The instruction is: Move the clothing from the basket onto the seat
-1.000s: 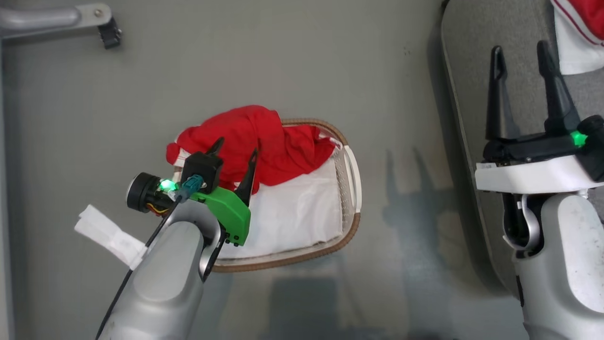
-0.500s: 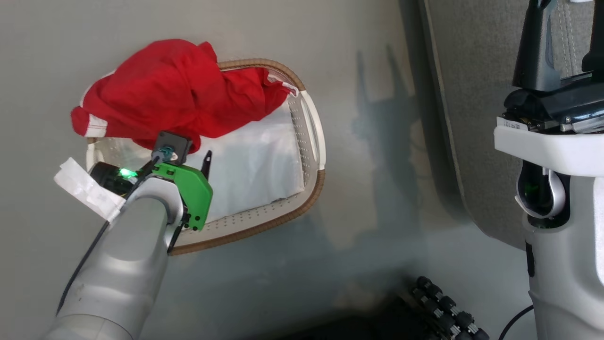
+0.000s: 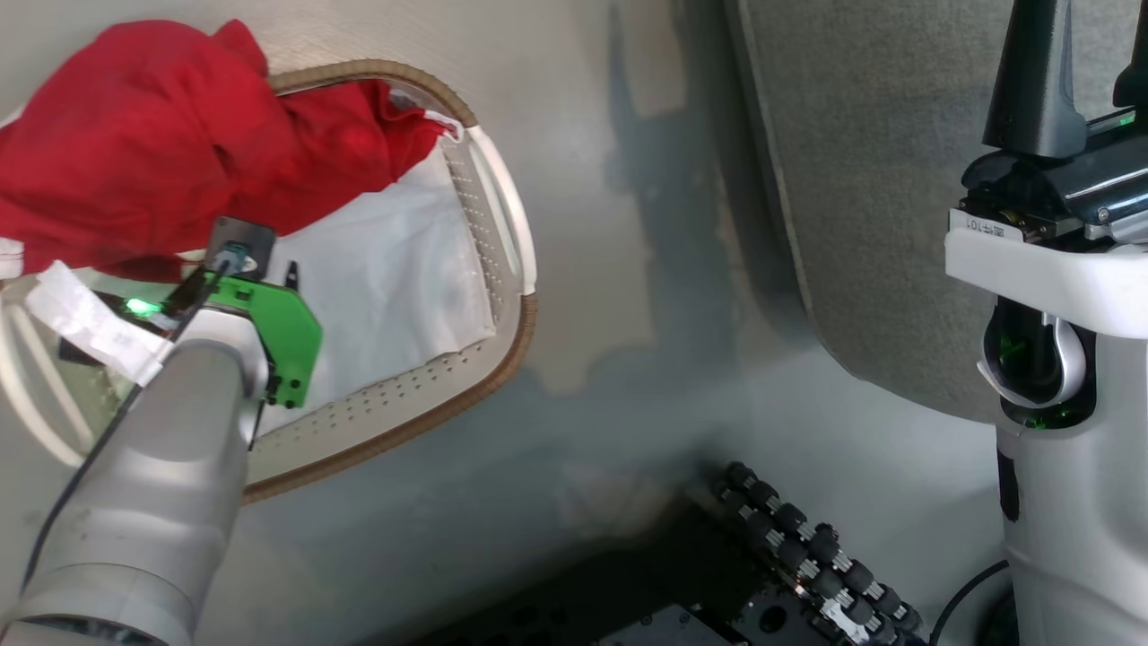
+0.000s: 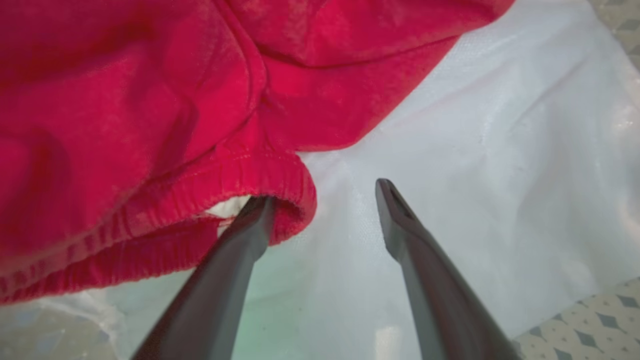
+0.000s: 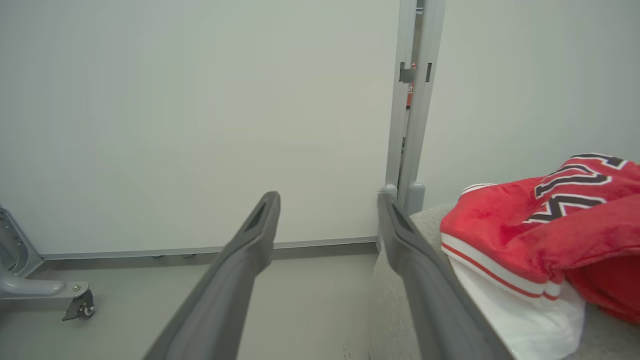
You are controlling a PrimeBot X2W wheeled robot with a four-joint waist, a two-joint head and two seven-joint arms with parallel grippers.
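The red clothing (image 3: 134, 144) lies bunched over the far-left end of the basket (image 3: 502, 341), partly spilling over its brown rim. My left gripper (image 3: 260, 269) is inside the basket at the garment's near edge, above the white liner (image 3: 386, 269). In the left wrist view this gripper (image 4: 322, 197) is open, and one fingertip (image 4: 260, 210) is tucked under the clothing's (image 4: 150, 100) elastic hem while the other is bare over the liner (image 4: 475, 150). My right gripper (image 3: 1085, 81) is open and empty above the grey seat (image 3: 861, 179).
Another red garment with white stripes (image 5: 550, 215) lies on the seat (image 5: 430, 220). My dark base with rollers (image 3: 807, 556) is at the bottom of the head view. A grey post (image 5: 412, 100) and a caster leg (image 5: 45, 290) stand by the wall.
The head camera has swung, so basket and seat show further up and left. My left gripper has sunk deeper into the basket to the garment's hem, still open. The right gripper stays open.
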